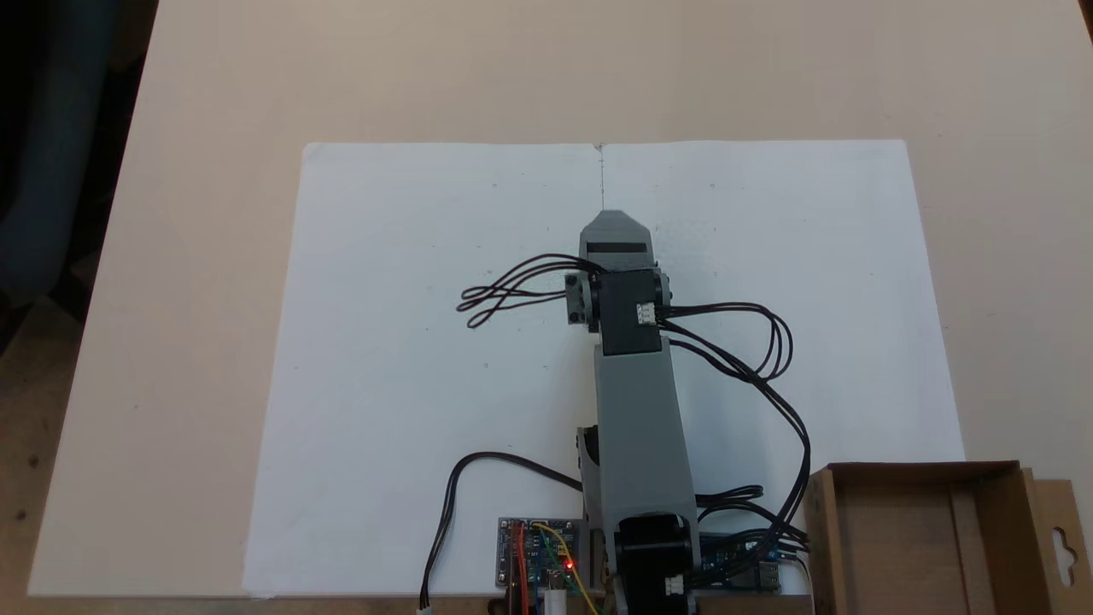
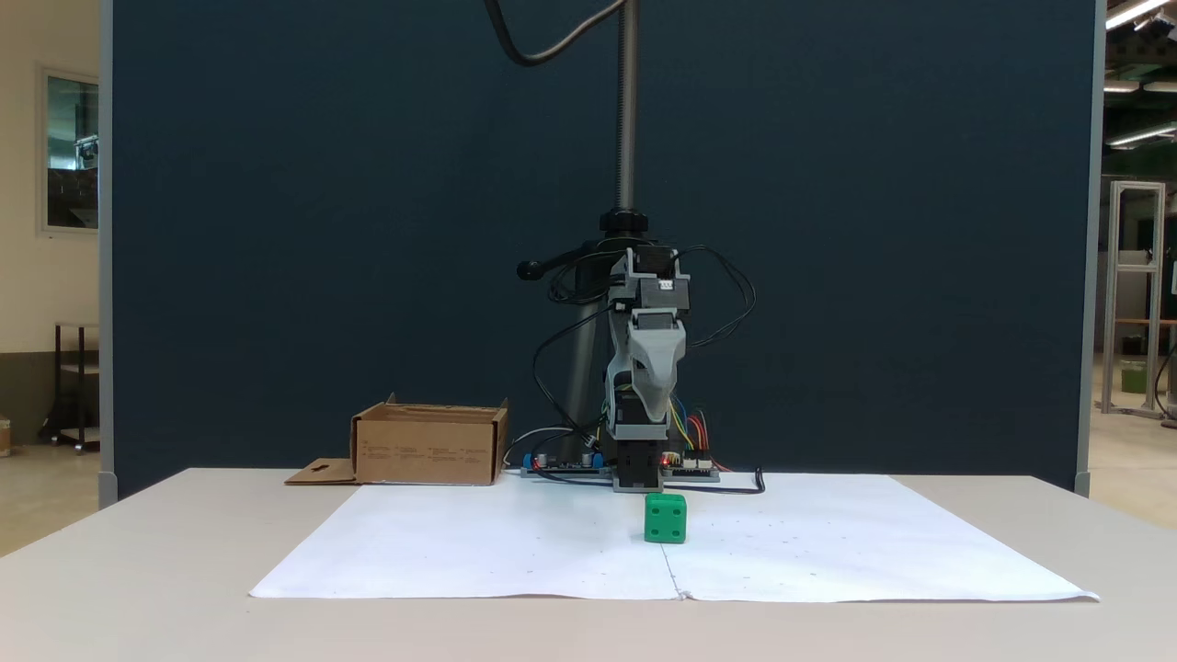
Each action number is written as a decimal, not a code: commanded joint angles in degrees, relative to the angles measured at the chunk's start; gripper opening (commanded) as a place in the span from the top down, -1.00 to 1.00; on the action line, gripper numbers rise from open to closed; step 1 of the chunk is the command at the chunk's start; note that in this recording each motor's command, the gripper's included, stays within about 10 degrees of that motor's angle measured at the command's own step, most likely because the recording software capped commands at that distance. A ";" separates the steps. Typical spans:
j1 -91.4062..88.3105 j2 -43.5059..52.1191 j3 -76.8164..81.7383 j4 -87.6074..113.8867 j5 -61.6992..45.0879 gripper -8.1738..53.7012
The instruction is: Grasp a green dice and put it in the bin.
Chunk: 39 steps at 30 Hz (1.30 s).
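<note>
Fixed view, fingers: the gripper [image 2: 655,405] hangs at frame centre, tip down; you cannot tell whether its jaws are parted.
Green dice [image 2: 665,518]: on the paper [image 2: 460,542], directly below the tip.
Bin [image 2: 430,445]: centre left, well apart.
Advice: spread the jaws wide, then descend straight to straddle the cube.

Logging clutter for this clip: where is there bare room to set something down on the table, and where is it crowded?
The white paper is bare on both sides of the arm, out to its edges. The green dice sits alone near the centre seam. Crowded: the arm's base, with circuit boards, looping cables and the bin beside it.
</note>
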 commanded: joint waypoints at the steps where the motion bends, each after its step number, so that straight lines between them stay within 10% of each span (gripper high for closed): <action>1: -1.67 0.35 -3.25 6.06 5.54 -0.66; 39: 0.53 -37.44 -14.85 -5.10 11.16 -0.65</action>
